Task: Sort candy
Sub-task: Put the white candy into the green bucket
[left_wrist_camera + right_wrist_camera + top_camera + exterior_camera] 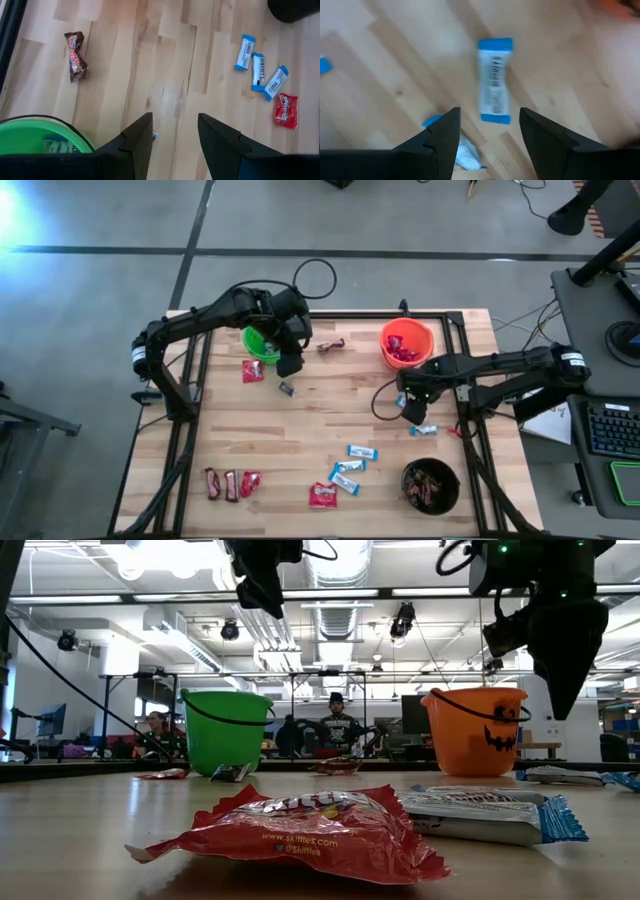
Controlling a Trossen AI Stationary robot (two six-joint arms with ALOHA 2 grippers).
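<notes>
The wooden table (300, 430) carries three buckets: a green bucket (258, 343) and an orange bucket (407, 343) at the far side, a black bucket (431, 485) at the near right corner. Candy lies loose on the boards: blue-and-white bars (349, 471) near the middle front (one more (425, 430) further right), a red packet (322, 496) beside them, another red packet (253, 371) just beside the green bucket, and brown bars (221, 484) at the near left.
</notes>
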